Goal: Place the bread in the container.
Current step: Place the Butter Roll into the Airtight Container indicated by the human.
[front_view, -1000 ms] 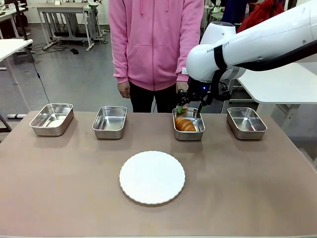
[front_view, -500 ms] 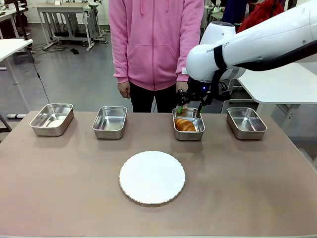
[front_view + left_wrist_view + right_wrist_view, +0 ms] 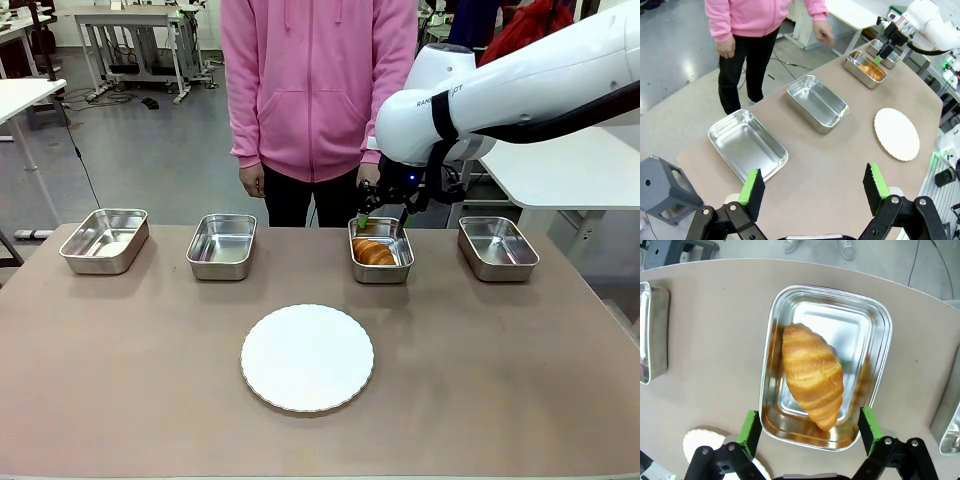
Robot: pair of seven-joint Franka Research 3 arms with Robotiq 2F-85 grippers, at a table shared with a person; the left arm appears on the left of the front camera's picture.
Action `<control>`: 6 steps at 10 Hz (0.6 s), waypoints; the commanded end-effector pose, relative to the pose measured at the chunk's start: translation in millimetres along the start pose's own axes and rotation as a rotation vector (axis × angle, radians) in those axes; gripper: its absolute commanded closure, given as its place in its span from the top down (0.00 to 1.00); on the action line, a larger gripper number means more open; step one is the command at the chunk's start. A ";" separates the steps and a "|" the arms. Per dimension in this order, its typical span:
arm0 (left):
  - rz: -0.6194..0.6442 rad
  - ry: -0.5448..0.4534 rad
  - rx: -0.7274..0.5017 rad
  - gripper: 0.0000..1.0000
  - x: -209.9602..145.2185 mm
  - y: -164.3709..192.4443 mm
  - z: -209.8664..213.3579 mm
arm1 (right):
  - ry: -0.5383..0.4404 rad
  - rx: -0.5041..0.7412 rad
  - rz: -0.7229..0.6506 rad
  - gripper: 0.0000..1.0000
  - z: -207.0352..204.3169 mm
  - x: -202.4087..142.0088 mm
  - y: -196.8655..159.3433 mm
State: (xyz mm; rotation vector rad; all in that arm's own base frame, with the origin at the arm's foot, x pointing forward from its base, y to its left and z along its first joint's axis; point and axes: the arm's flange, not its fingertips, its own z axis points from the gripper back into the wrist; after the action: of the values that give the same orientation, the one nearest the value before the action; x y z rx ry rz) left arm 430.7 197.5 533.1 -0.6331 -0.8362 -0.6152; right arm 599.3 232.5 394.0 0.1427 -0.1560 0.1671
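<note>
The bread (image 3: pixel 812 378), a golden-brown croissant, lies inside the container (image 3: pixel 879 345), a shiny steel pan that is third from the left in the row (image 3: pixel 382 271). In the front view the bread (image 3: pixel 373 252) shows at the pan's near left side. My right gripper (image 3: pixel 380 219) hovers just above the pan's far end, open, with nothing between its green pads (image 3: pixel 749 426). My left gripper (image 3: pixel 813 187) is open and held above the table's left end, and far off in its view sit the bread (image 3: pixel 868 70) and its pan (image 3: pixel 856 70).
Three more steel pans stand in the row: far left (image 3: pixel 104 240), second (image 3: pixel 221 246) and far right (image 3: pixel 497 248). A round white plate (image 3: pixel 307 357) lies at the table's middle front. A person in a pink hoodie (image 3: pixel 315 80) stands at the far edge, hands down.
</note>
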 end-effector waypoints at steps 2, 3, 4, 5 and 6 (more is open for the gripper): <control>-0.013 -0.006 -0.006 1.00 -0.2 -1.0 1.9 | -0.096 -0.012 0.043 1.00 26.1 -44.4 2.6; -0.013 -0.006 -0.006 1.00 -0.2 -1.0 1.9 | -0.149 -0.014 0.068 1.00 39.2 -75.7 2.8; -0.013 -0.006 -0.006 1.00 -0.2 -1.0 1.9 | -0.200 -0.038 0.085 1.00 51.1 -102.8 3.1; -0.013 -0.006 -0.006 1.00 -0.2 -1.0 1.9 | -0.219 -0.055 0.119 1.00 63.3 -129.0 4.1; -0.013 -0.006 -0.006 1.00 -0.2 -1.0 1.9 | -0.212 -0.057 0.183 1.00 72.6 -152.1 2.4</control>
State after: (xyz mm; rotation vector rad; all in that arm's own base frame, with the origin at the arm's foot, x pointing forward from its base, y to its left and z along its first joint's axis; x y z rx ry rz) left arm 430.8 197.6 533.7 -0.6324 -0.8370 -0.6159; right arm 466.6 212.4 440.1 0.0963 -0.3562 0.2550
